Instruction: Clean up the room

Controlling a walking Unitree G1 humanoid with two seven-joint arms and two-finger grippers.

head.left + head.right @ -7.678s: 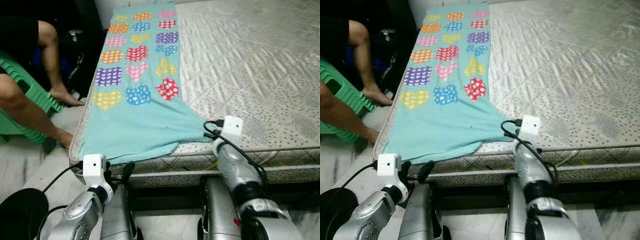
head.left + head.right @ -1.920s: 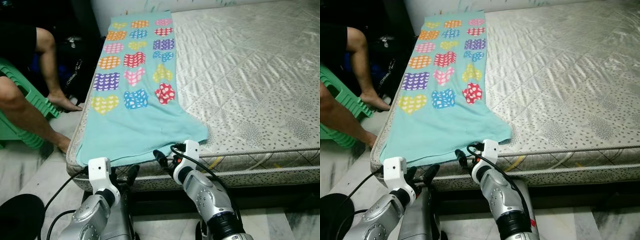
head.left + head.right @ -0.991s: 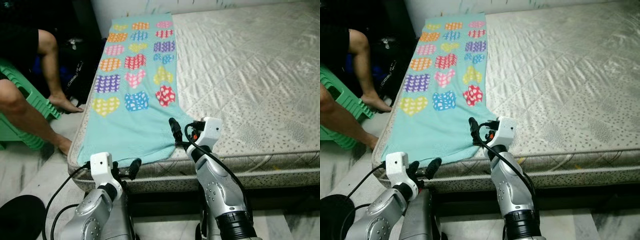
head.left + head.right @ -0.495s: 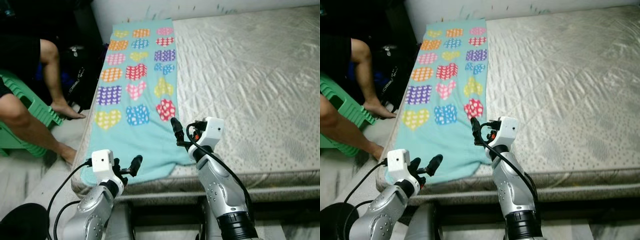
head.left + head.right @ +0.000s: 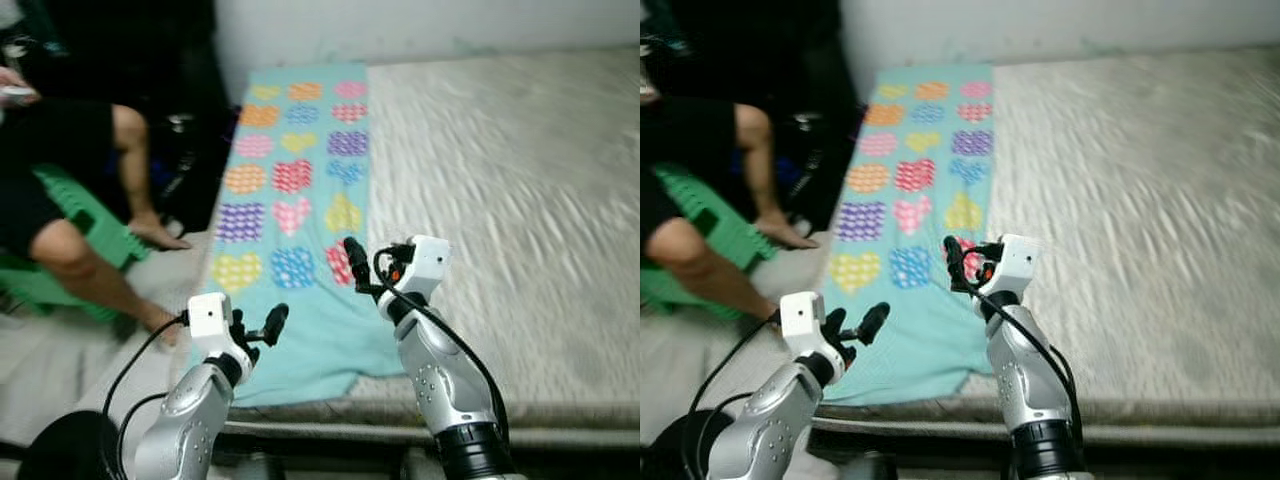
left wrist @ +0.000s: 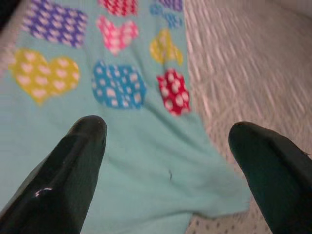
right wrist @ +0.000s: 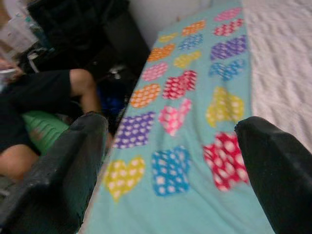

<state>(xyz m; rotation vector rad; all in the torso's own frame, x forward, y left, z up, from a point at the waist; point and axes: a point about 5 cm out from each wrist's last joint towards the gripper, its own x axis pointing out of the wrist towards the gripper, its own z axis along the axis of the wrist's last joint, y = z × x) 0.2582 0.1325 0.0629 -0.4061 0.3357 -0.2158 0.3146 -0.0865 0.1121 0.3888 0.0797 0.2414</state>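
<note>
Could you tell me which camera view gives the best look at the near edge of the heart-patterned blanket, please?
The left wrist view: the blanket shows its near edge and corner between the left gripper's open jaws. The eye views show the whole blanket on the mattress, blurred. The right wrist view shows mostly the hearts and far end.

Both grippers, left (image 5: 258, 327) and right (image 5: 352, 252), have been raised above the teal blanket (image 5: 300, 200), fingers spread; the near corner lies spread on the mattress.
</note>
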